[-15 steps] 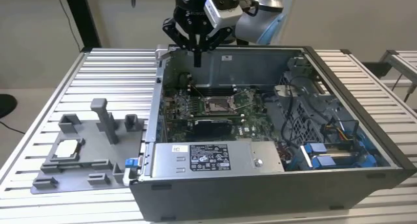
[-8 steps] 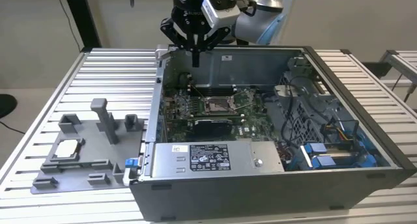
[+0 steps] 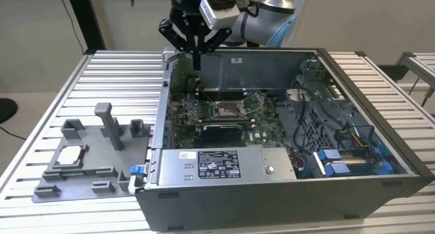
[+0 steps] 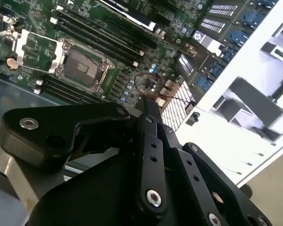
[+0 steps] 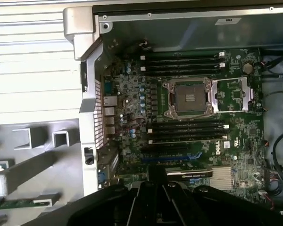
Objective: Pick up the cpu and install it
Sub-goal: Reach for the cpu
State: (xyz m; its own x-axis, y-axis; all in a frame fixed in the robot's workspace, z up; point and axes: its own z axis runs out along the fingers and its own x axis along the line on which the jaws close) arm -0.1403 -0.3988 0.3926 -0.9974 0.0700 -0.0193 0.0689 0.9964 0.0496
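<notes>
The cpu, a small pale square chip, lies in a recess of the grey fixture on the exterior view's left, outside the case. My gripper hangs above the back left corner of the open computer case, far from the cpu. Its dark fingers are together with nothing between them. The empty socket sits in the middle of the green motherboard, below and to the exterior view's right of the gripper. Both wrist views show the socket, with its metal load plate flipped open beside it.
A silver power supply box with a white label fills the case's front. Blue drive bays and cables occupy the exterior view's right side. Grey posts rise from the fixture. The case stands on a ribbed metal table.
</notes>
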